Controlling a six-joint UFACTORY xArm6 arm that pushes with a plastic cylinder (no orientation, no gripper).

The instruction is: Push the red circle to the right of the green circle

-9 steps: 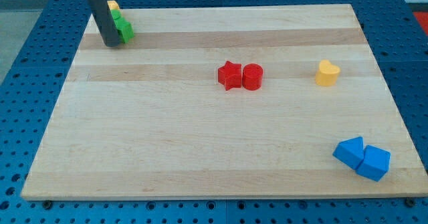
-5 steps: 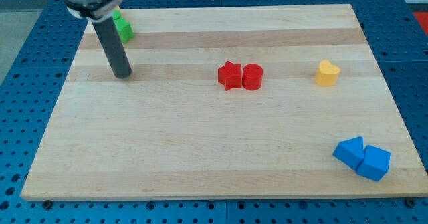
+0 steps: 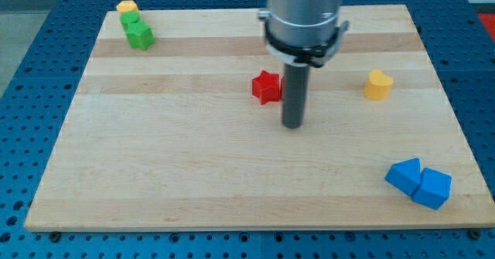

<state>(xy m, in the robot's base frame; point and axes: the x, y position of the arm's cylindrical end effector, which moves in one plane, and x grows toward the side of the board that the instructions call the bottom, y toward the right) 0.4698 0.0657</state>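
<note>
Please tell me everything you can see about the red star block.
The red star is a small, solid-looking block of plain red with matte faces. It lies flat on the wooden board, near the middle. The dark rod stands just to its right, my tip lower right of it. The rod hides most of the red circle beside the star there, so contact cannot be judged.

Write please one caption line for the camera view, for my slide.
My tip rests below the red star; the rod hides most of the red circle.

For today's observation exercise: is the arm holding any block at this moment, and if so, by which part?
Nothing is held. The arm ends in a plain rod; my tip rests on the board just below and right of the red star. The rod hides most of the red circle.
</note>
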